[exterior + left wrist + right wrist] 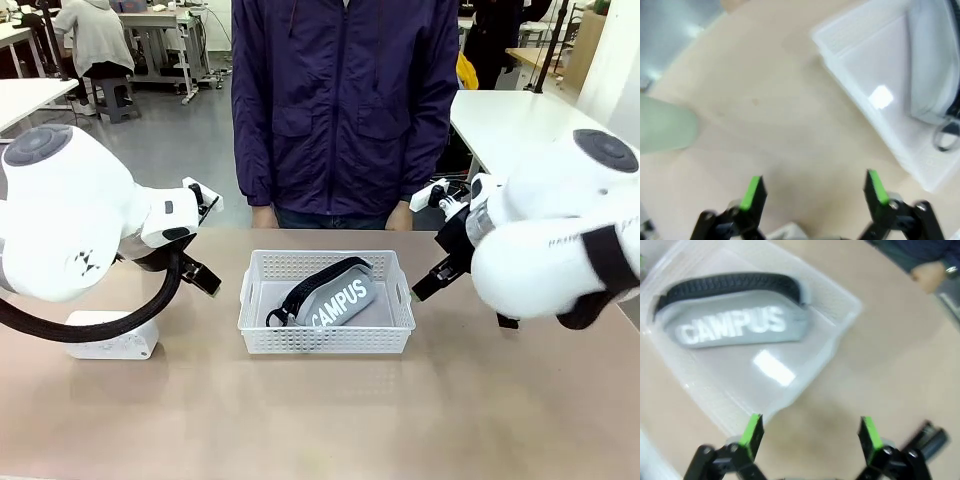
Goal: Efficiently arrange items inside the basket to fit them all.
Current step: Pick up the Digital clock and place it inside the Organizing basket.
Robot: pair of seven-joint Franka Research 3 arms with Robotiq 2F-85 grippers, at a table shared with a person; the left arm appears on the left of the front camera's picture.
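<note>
The white perforated basket [326, 340] sits mid-table with the grey "CAMPUS" pouch [337, 297] lying slantwise in it, black strap up. My left gripper [202, 273] hovers left of the basket, open and holding nothing. My right gripper [436, 280] hovers open to the right of it. In the left wrist view the open gripper [813, 192] is over bare table, with the basket [865, 100] upper right and the pale green cup [665, 127] at the left. In the right wrist view the open gripper [810, 435] hangs just outside the basket [847, 305], with the pouch [735, 325] beyond and the black stapler [927, 438] lower right.
A white rounded box [110, 336] rests on the table beneath my left arm. A person in a dark jacket stands at the far edge, one hand [263, 216] hanging by the table and the other hand [932, 272] beyond the basket. Open table lies in front of the basket.
</note>
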